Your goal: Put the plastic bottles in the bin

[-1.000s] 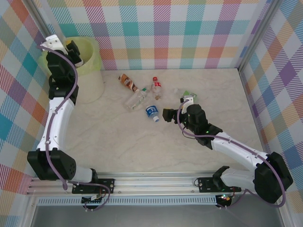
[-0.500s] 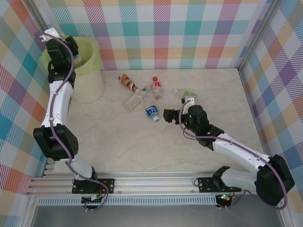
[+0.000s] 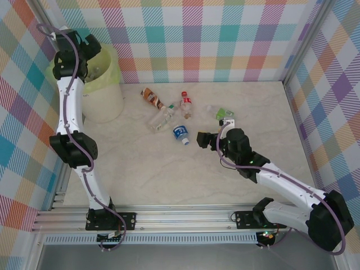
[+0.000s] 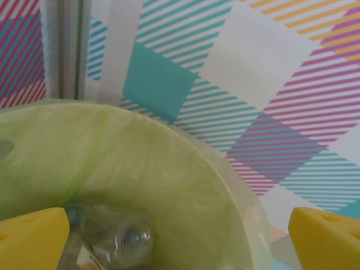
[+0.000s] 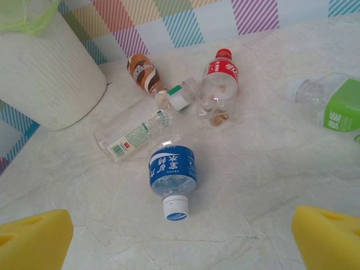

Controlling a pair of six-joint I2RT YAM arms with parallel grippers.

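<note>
Several plastic bottles lie on the table. A blue-label bottle (image 5: 172,169) points its white cap at my right gripper (image 5: 180,242), which is open just short of it, nothing between its yellow fingers (image 5: 34,236). Behind it lie a clear white-label bottle (image 5: 138,135), a brown bottle (image 5: 143,72), a red bottle (image 5: 220,73) and a green bottle (image 5: 334,104). My left gripper (image 3: 91,46) hangs open over the bin (image 3: 107,84). A clear bottle (image 4: 112,233) lies inside the yellow-green liner (image 4: 225,185), close to the left finger (image 4: 31,239).
Checked walls close in the table at the back and both sides. The white bin (image 5: 45,67) stands in the far left corner. Bare marble table (image 3: 169,174) stretches between the bottles and the arm bases.
The left arm has come down and straightened, bringing its gripper further over the bin. The right gripper has drifted slightly right and toward the near edge.
</note>
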